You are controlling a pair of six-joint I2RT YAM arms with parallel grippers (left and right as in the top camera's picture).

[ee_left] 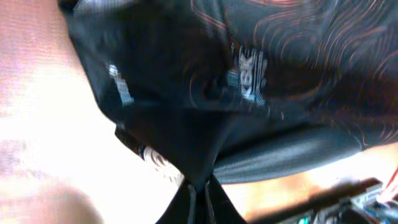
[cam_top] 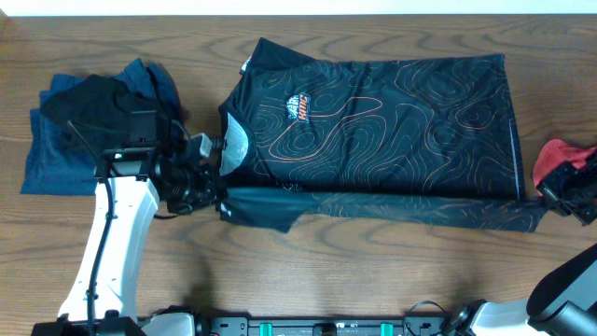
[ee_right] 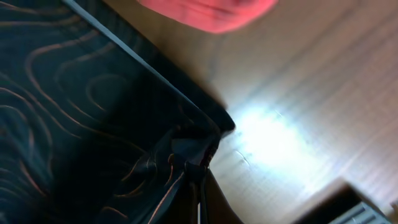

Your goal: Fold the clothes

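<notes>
A slick black shirt (cam_top: 392, 112) with thin orange contour lines and a grey collar panel lies on the wood-grain counter (cam_top: 373, 271) with its near edge held up, stretched between both pincers. Its chest logo (cam_top: 298, 107) is too small to read. The left pincer (cam_top: 220, 191), its arm reaching low, is clamped on a sleeve fold. The right pincer (cam_top: 546, 198) pinches the hem corner, with a red cloth (cam_top: 558, 157) just beyond it.

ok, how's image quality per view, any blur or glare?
Overhead: sharp and evenly lit, the contour lines on the shirt are legible. Left wrist: blurred throughout, shirt print smeared, table washed out pale. Right wrist: bright glare patch on the table, red cloth at the top out of focus, shirt lines soft.
</notes>
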